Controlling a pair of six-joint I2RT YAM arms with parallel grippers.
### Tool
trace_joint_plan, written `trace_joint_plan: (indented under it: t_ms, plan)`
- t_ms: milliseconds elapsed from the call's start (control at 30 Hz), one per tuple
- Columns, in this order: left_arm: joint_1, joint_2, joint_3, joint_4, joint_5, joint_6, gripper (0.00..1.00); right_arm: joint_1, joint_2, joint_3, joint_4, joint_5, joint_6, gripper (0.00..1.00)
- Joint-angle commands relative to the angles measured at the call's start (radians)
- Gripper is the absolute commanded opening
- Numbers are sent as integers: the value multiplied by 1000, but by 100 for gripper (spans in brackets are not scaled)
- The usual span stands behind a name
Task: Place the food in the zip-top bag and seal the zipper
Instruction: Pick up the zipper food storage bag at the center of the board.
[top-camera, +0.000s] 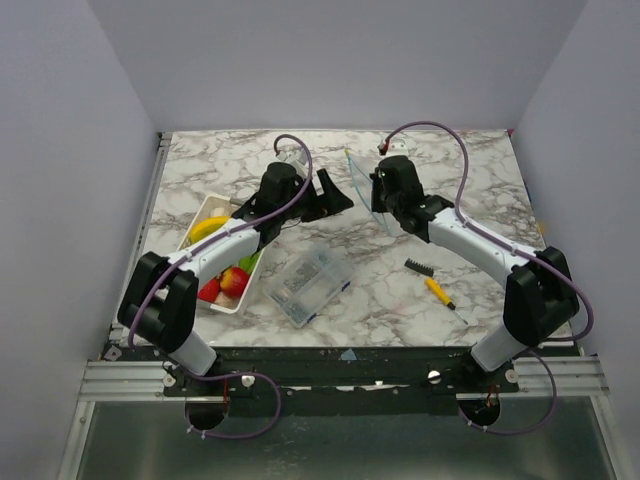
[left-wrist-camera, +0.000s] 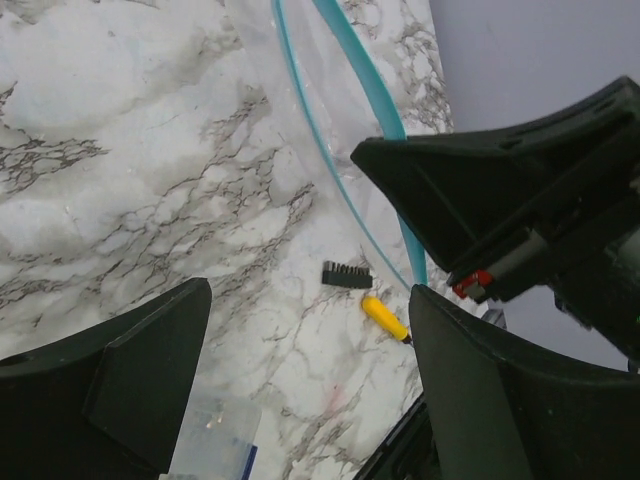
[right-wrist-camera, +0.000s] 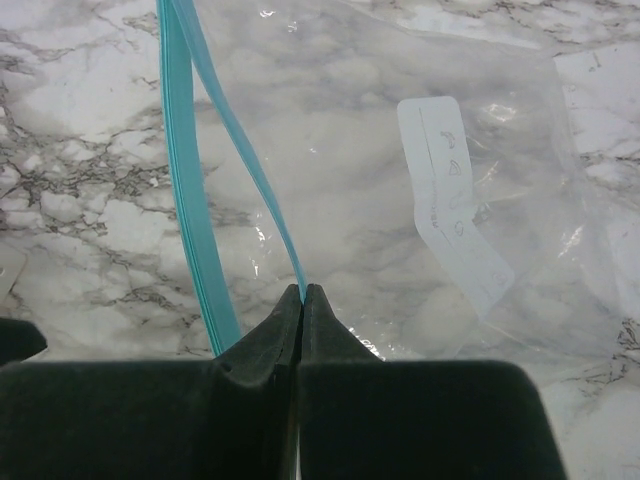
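While my right fingers (right-wrist-camera: 302, 300) are pressing together on one lip of the blue zipper (right-wrist-camera: 183, 200), I am holding the clear bag (right-wrist-camera: 420, 180) up on edge over the counter (top-camera: 480, 180). I cannot tell whether its bottom is touching down. The other lip is hanging free, so the mouth is gaping only as a narrow slit. My left fingers (top-camera: 338, 197) are spread wide and carrying nothing, hovering just beside that mouth. The food (top-camera: 228, 280) is lying in the white tray (top-camera: 196, 222) on my left, well apart from the bag, and I am seeing none of it inside.

I am judging this to be the opening step. The film is looking slick and floppy, so I am planning to keep the right pinch firm without stretching the strip, since tension would be drawing the lips flat together. I am thinking the left fingers should be easing the free lip outward before fetching one piece at a time.
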Motion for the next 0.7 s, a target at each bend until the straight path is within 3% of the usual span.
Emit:
trace_joint_plan:
  t_ms: [0, 267, 500, 667]
  plan:
    - [-17, 72, 77, 70, -29, -81, 80, 6, -46, -30, 3, -33, 24, 1]
    - [-44, 170, 180, 51, -54, -125, 79, 6, -93, -50, -10, -43, 28, 0]
    - [-64, 247, 281, -31, -84, -110, 63, 5, -110, -61, -13, -46, 38, 0]
    - [-67, 289, 346, -87, -98, -73, 38, 7, -125, -64, -13, -43, 52, 1]
